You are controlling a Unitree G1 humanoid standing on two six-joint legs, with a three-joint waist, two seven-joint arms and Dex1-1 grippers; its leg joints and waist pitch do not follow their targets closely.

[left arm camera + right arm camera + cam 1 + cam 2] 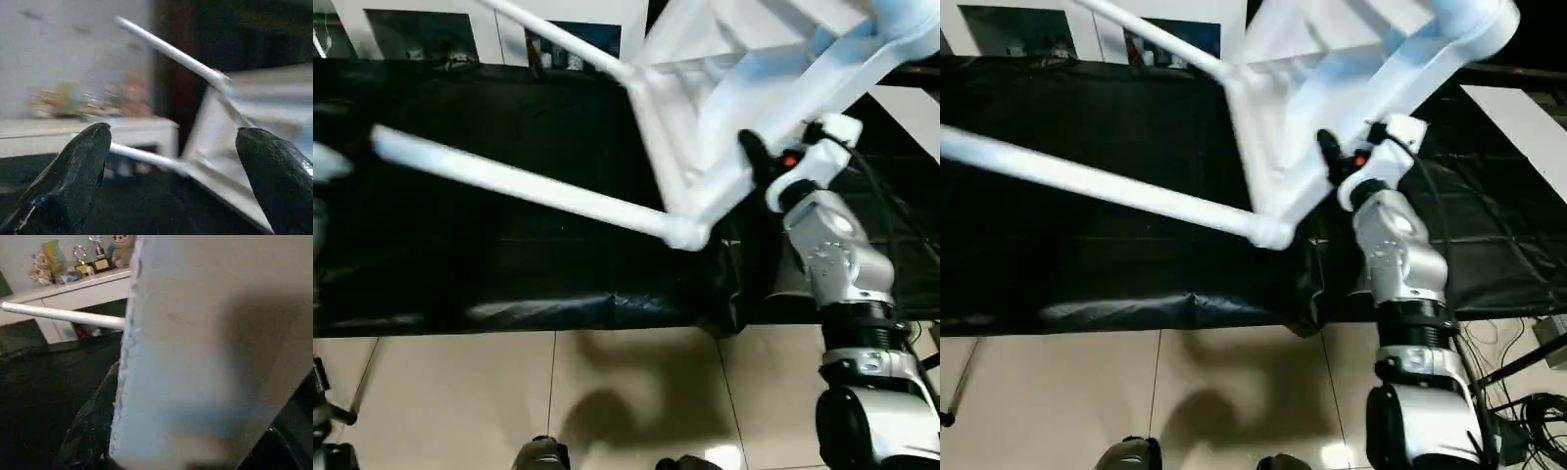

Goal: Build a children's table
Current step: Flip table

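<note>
Right gripper (pixel 759 162) clamps the tabletop (pixel 724 88) edge, left gripper (pixel 171 181) empty, fully spread; next, stand legs (pixel 529 186) down.

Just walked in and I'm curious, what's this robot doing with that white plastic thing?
It is assembling a children's table. The right gripper is clamped on the edge of the white tabletop, holding it tilted in the air above a black-covered work surface. At least two long white legs already stick out from its corner sockets. The left gripper is wide open, holding nothing, pointing toward the table from the side.
</note>
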